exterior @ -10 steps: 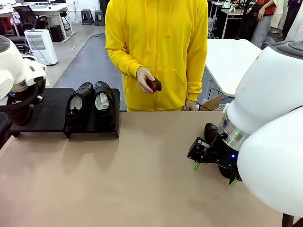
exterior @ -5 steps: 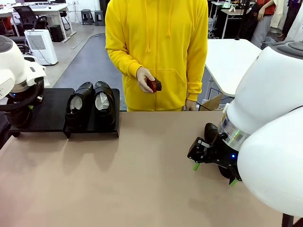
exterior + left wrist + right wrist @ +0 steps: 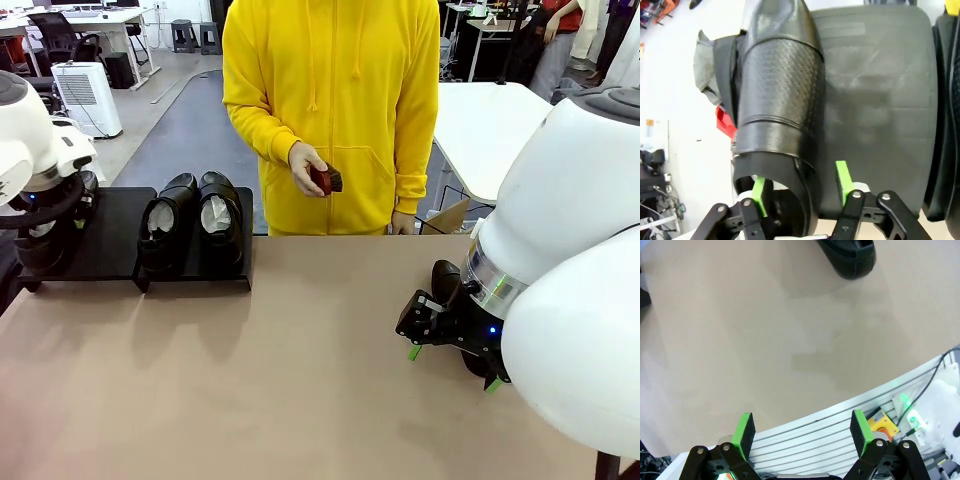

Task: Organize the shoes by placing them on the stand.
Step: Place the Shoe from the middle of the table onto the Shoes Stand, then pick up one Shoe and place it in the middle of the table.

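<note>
Where 2 glossy shoes (image 3: 220, 222) rest, matte stand (image 3: 110, 230)

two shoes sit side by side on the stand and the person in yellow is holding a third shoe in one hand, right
Not a shoe: in the front view the person's hand holds a small reddish-brown brush. The two shoes do sit side by side on the stand.

Grey floor (image 3: 190, 120), smooth, evenly lit. A white unit (image 3: 86, 95) with a slatted front stands on it. Behind the unit: a black chair (image 3: 55, 35) and a white desk (image 3: 100, 17). Far right of the unit, beyond it: dark stools (image 3: 190, 35). Well to the unit's right: a white table (image 3: 490, 125), with a cardboard box (image 3: 452, 215) beside it.
</note>
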Tool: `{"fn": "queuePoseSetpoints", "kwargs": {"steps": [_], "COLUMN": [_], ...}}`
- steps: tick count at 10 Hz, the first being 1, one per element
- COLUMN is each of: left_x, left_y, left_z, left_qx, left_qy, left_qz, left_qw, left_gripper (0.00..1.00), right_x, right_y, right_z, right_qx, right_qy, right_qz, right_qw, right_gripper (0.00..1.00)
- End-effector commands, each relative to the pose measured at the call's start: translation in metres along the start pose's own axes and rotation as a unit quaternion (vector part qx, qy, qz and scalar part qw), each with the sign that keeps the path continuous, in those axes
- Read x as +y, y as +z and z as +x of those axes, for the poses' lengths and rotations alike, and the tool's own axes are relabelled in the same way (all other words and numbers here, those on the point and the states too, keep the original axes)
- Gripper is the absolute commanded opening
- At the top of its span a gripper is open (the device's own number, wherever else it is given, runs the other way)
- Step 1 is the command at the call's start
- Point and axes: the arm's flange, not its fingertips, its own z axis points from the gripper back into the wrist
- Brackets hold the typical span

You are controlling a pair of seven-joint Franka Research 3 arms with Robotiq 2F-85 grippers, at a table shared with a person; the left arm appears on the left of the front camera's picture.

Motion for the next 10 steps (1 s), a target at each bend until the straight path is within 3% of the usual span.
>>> {"fn": "queuePoseSetpoints", "kwargs": {"steps": [1,2,3,10], "left_x": [0.001,0.004,0.003,0.003], "left_y": [0.032,0.053,0.013,0.013], "left_z": [-0.002,-0.005,0.004,0.004], "left_qx": [-0.023,-0.035,-0.011,-0.011], "left_qy": [0.030,0.034,0.011,0.011], "left_qz": [-0.001,-0.006,-0.001,-0.001], "left_qw": [0.999,0.999,1.000,1.000], "left_gripper": [1.00,1.00,1.00,1.00], "right_x": [0.002,0.002,0.002,0.002], "right_y": [-0.001,-0.001,-0.001,-0.001], "right_z": [0.003,0.003,0.003,0.003], "right_qx": [-0.002,-0.002,-0.002,-0.002], "right_qy": [0.006,0.006,0.006,0.006], "right_qz": [0.002,0.002,0.002,0.002], "right_qw": [1.000,1.000,1.000,1.000], "right_gripper": [1.00,1.00,1.00,1.00]}}
